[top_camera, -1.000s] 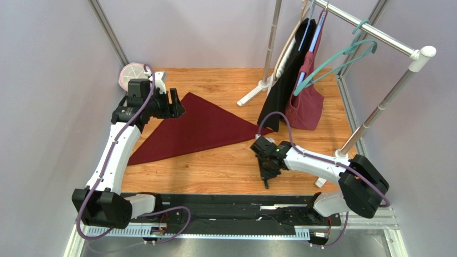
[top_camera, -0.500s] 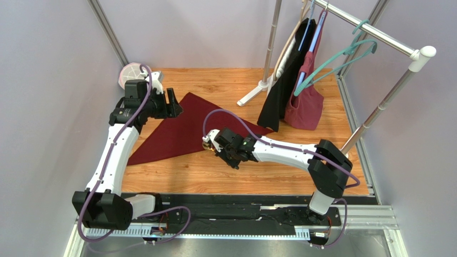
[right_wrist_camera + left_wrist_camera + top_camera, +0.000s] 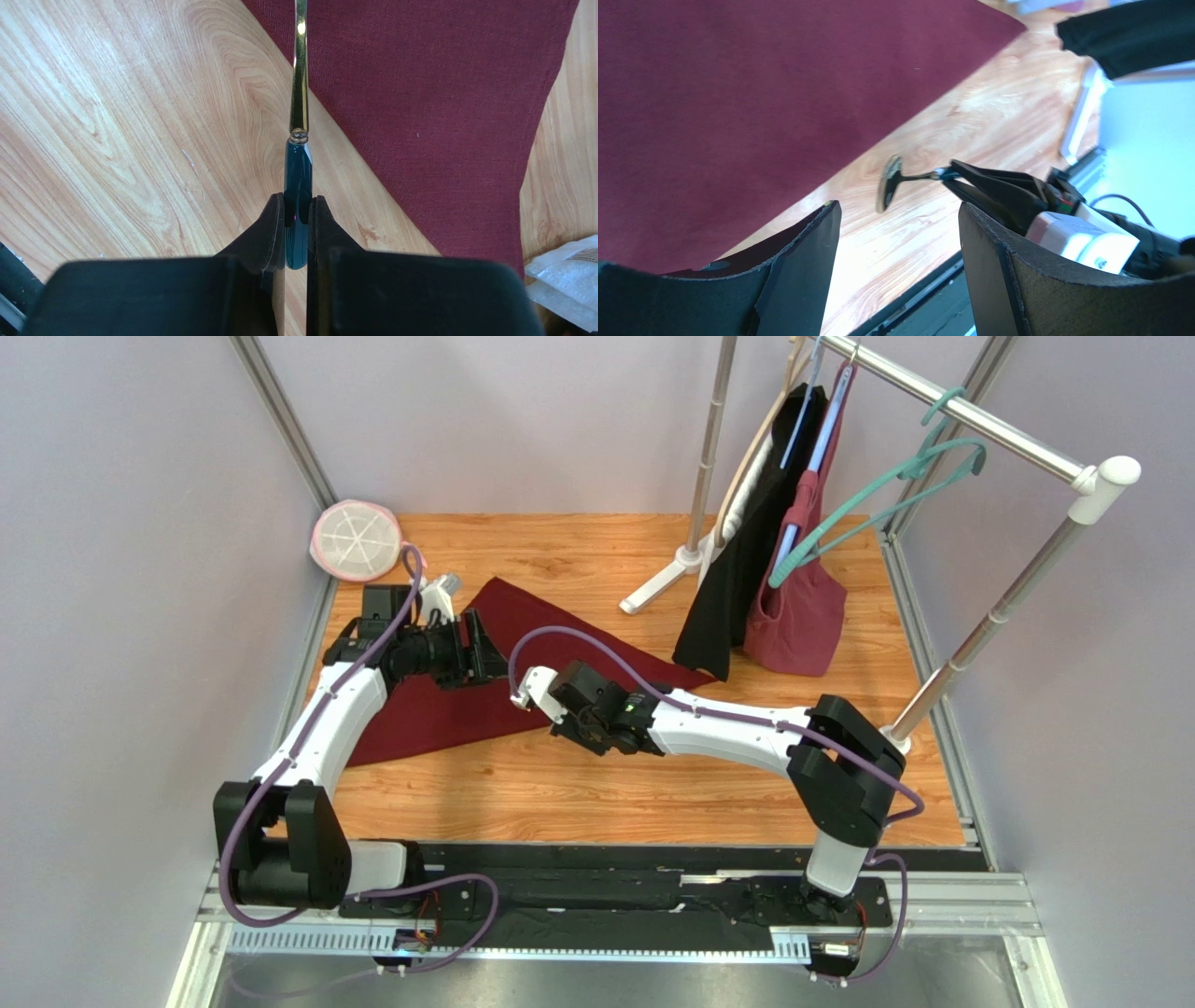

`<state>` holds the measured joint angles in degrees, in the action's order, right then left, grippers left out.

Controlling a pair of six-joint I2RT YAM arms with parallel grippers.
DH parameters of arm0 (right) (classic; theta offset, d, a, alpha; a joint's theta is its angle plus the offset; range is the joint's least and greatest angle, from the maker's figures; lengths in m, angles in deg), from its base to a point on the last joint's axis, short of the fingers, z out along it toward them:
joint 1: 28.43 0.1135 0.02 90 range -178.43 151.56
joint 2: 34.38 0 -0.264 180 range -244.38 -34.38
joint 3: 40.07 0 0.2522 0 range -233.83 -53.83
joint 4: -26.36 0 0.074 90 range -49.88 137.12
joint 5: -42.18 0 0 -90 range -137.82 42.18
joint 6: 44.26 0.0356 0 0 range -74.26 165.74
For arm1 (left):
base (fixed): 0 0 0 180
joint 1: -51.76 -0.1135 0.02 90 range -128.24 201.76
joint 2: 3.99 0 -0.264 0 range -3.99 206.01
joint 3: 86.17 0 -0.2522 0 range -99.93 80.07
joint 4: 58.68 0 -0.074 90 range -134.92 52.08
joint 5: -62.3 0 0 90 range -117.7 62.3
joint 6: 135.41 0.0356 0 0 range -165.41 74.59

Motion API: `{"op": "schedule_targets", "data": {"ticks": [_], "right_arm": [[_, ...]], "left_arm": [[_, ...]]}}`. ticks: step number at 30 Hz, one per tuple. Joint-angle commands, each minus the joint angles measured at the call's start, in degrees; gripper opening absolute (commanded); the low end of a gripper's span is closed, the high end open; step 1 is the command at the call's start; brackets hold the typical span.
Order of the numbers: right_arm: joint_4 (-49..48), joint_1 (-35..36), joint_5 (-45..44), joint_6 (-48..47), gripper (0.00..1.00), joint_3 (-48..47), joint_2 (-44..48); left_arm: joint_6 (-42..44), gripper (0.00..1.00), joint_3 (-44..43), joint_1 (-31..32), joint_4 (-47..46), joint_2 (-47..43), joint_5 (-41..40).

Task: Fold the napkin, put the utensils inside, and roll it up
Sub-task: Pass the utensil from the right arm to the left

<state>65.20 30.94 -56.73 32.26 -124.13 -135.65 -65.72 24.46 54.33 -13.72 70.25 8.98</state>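
Note:
The maroon napkin [image 3: 561,661] lies flat on the wooden table, folded into a triangle. My right gripper [image 3: 540,697] hovers by its lower edge, shut on the dark teal handle of a utensil [image 3: 298,175]. The utensil's golden shaft [image 3: 300,70] reaches out over the edge of the napkin [image 3: 435,105]. In the left wrist view the small spoon-like head [image 3: 889,183] hangs above bare wood beside the napkin [image 3: 738,105]. My left gripper [image 3: 481,651] is low over the napkin's left part, open and holding nothing [image 3: 899,231], facing the utensil.
A round white disc with a pink rim [image 3: 355,539] leans at the back left. A white packet [image 3: 438,590] lies by the napkin's far corner. The clothes rack's foot [image 3: 673,574], a black garment [image 3: 744,546] and a burgundy bag [image 3: 800,616] occupy the back right.
My right arm swung left from the table's right side to the napkin's lower edge, carrying the utensil. My left arm dropped and reached right over the napkin, still open.

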Motion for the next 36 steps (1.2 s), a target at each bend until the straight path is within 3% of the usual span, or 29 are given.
{"op": "schedule_targets", "data": {"ticks": [1, 7, 17, 25, 29, 36], "right_arm": [[-4.2, -0.2, -1.4, -3.2, 0.00, -0.5, 0.8], [-4.9, -0.2, -1.4, -4.1, 0.00, -0.2, 1.6], [-5.7, -0.1, -0.3, -4.0, 0.00, 0.8, 3.4], [-6.0, -0.1, 0.0, -3.8, 0.00, 1.3, 4.7], [-6.2, -0.1, 0.1, -3.8, 0.00, 1.6, 5.3], [-6.4, 0.0, 0.4, -3.7, 0.00, 2.1, 5.6]], "left_arm": [[-2.6, 0.71, 1.7, -0.3, -6.0, -0.1, 8.3], [-1.4, 0.63, 1.6, 0.1, -5.5, 2.5, 10.5], [0.5, 0.60, 1.0, 2.9, -2.6, 3.0, 4.5], [0.8, 0.44, 0.8, 4.8, -2.1, 5.2, 4.0], [0.9, 0.42, 0.6, 5.5, -1.8, 6.0, 4.3], [0.5, 0.15, 0.5, 6.0, -2.4, 6.5, 4.4]]}}
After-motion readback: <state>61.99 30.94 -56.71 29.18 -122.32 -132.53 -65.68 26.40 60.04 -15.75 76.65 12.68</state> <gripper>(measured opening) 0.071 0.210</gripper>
